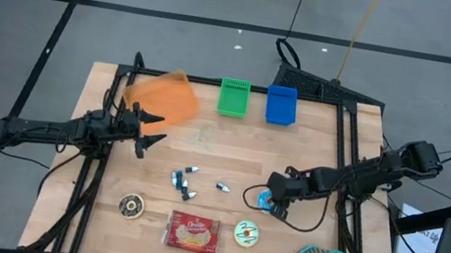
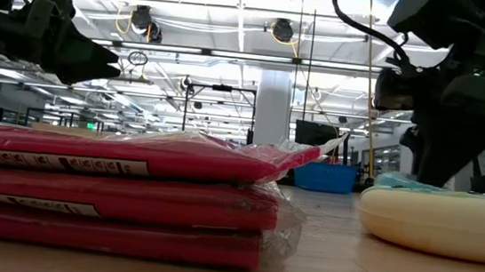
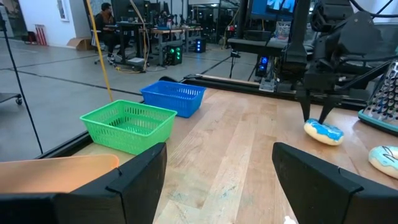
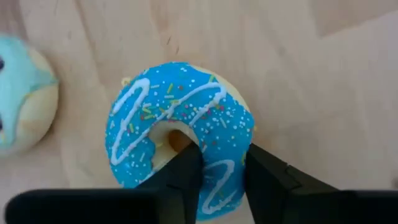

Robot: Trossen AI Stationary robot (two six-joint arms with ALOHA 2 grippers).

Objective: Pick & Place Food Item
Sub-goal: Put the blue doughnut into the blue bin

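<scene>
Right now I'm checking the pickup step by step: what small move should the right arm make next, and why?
Probably finish closing, then lift straight up. The right tool straddles the ring of the blue-iced sprinkled donut, one finger in its hole, one outside, and the donut lies on the wooden table.

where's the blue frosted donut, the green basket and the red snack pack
blue frosted donut (image 4: 180,134): right wrist view, on the icing beside its hole.
green basket (image 1: 233,97): high view, middle of the basket's mesh floor.
red snack pack (image 1: 192,233): high view, centre of the wrapper's printed face.
</scene>
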